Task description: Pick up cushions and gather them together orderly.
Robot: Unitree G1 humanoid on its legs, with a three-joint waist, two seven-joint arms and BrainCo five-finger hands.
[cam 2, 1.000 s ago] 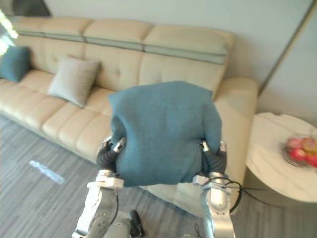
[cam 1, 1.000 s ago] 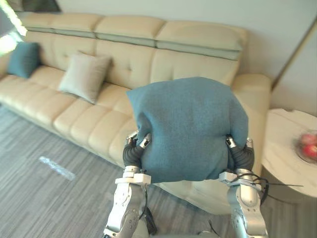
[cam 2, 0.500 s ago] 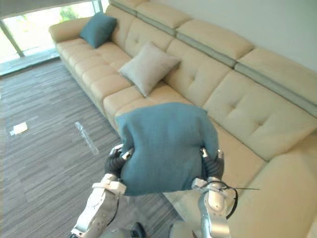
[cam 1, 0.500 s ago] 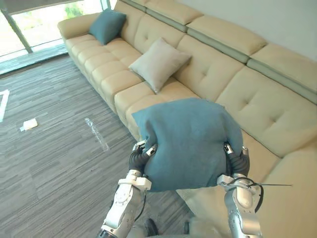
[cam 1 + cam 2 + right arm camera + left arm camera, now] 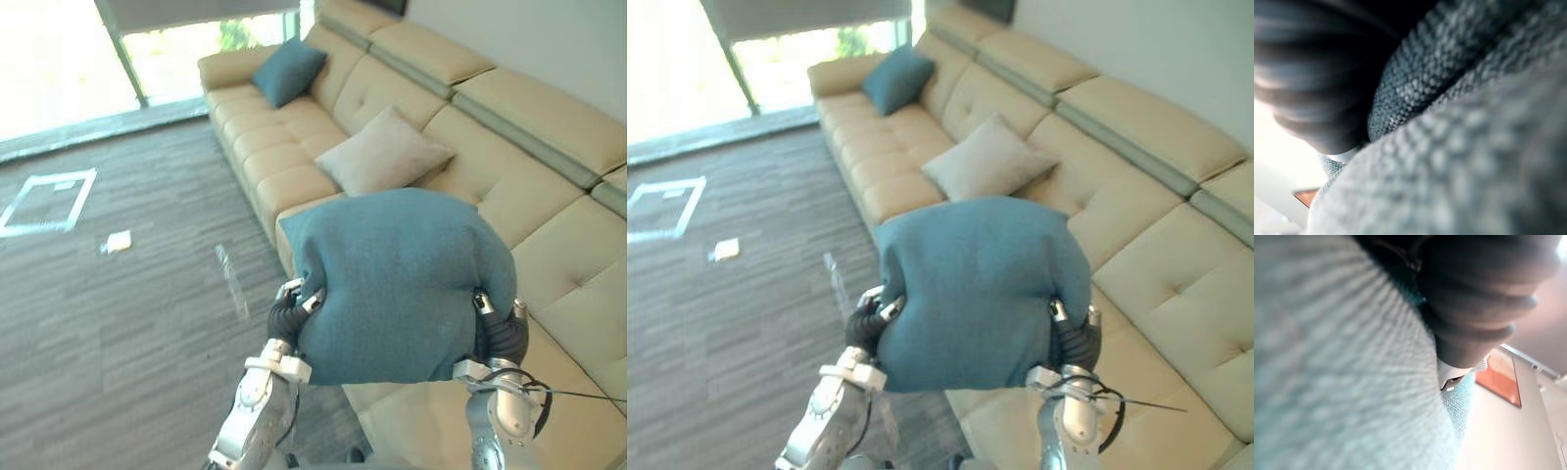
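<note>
1. The large teal cushion (image 5: 397,284) is held up in front of the robot, over the front edge of the cream sofa (image 5: 269,157).
2. The left hand (image 5: 287,318) presses against one side of it and the right hand (image 5: 498,333) against the other. Whether either hand is spread or clenched cannot be told.
3. A beige cushion (image 5: 385,155) leans against the sofa's backrest just beyond.
4. A smaller teal cushion (image 5: 288,70) sits at the sofa's far end, by the armrest.
5. On the grey carpet (image 5: 127,333) lie a white tape square (image 5: 49,201) and a small white scrap (image 5: 119,241).
</note>
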